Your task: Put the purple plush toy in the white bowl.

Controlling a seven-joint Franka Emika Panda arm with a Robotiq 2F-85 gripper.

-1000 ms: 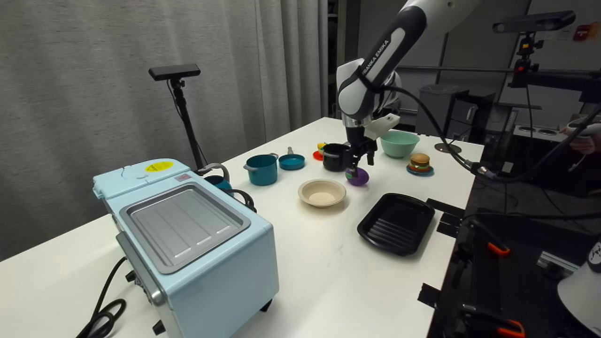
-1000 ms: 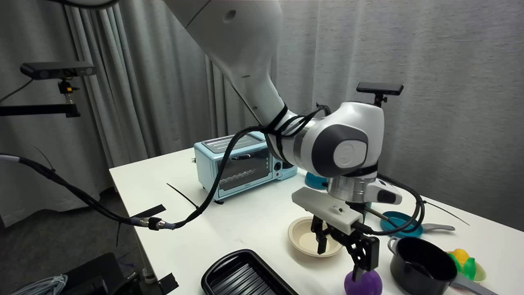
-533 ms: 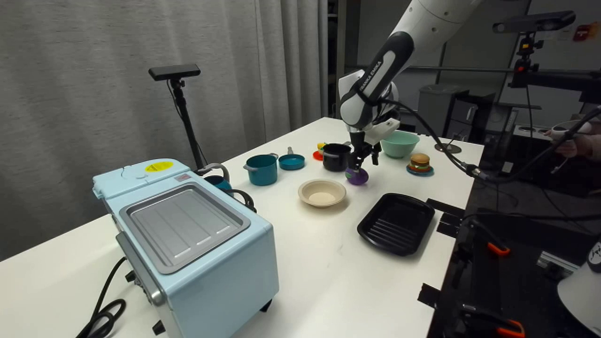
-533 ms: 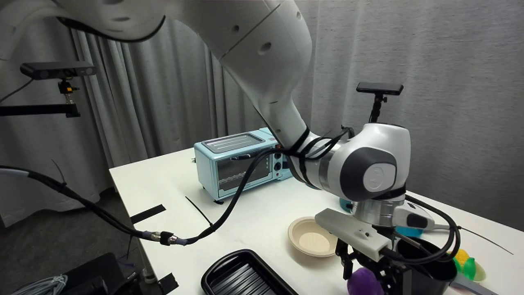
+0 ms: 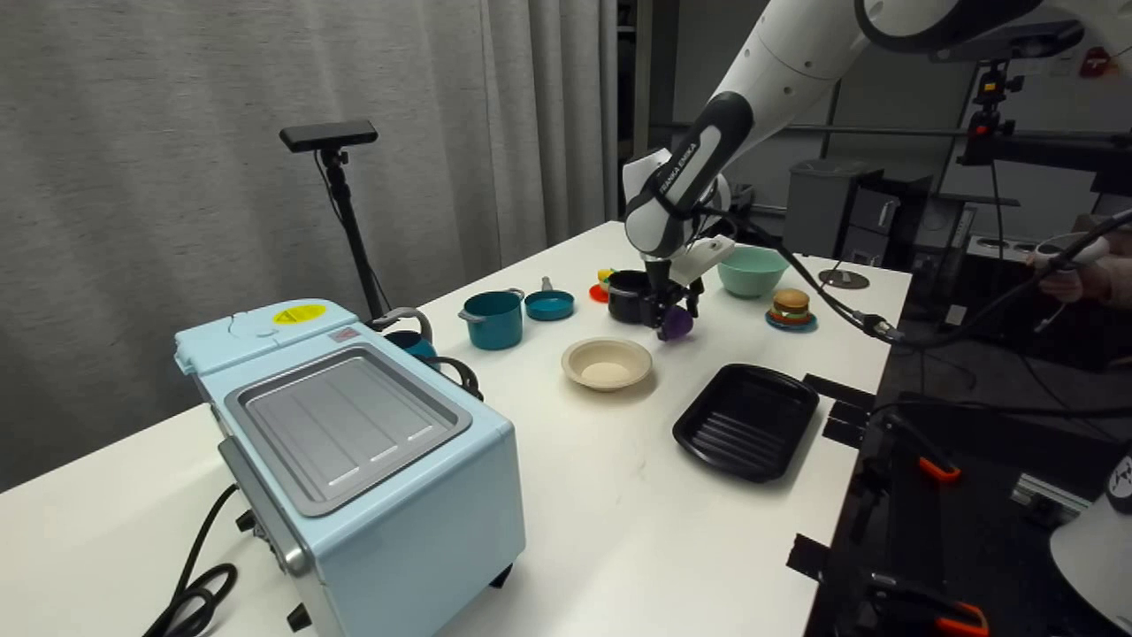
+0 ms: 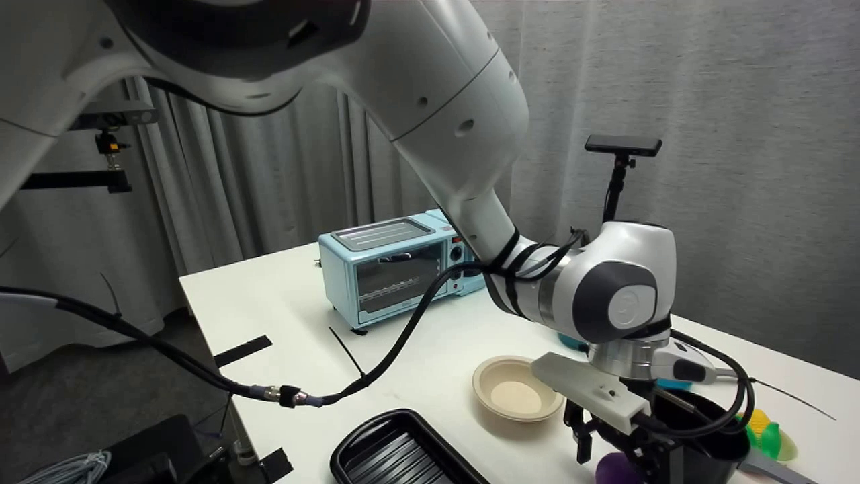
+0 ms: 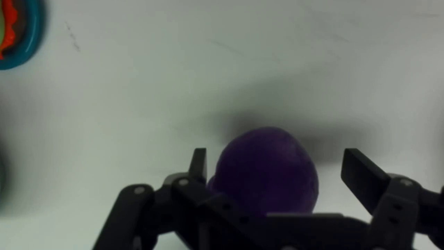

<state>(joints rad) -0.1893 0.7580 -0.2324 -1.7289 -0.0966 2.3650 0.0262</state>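
Observation:
The purple plush toy point(image 7: 267, 170) is a dark round lump on the white table. It also shows in both exterior views point(image 5: 678, 324) point(image 6: 613, 469), partly hidden by the fingers. My gripper point(image 7: 279, 166) is open and low over the table, with one finger on each side of the toy. In the wrist view the left finger is close to the toy, and a gap shows between the toy and the right finger. The white bowl point(image 5: 607, 372) is a shallow cream bowl, standing empty a little way from the gripper; it also shows in an exterior view point(image 6: 514, 398).
A black pot point(image 5: 626, 305) stands right behind the gripper. A green bowl point(image 5: 752, 272) and a burger toy on a blue plate point(image 5: 791, 310) are farther off. A black tray point(image 5: 747, 425) lies near the bowl, and a blue toaster oven point(image 5: 442, 495) stands at the table's other end.
My gripper has come down and moved toward the black pot, so its fingers now flank the toy. The toy has shifted slightly the same way. The bowl has not moved.

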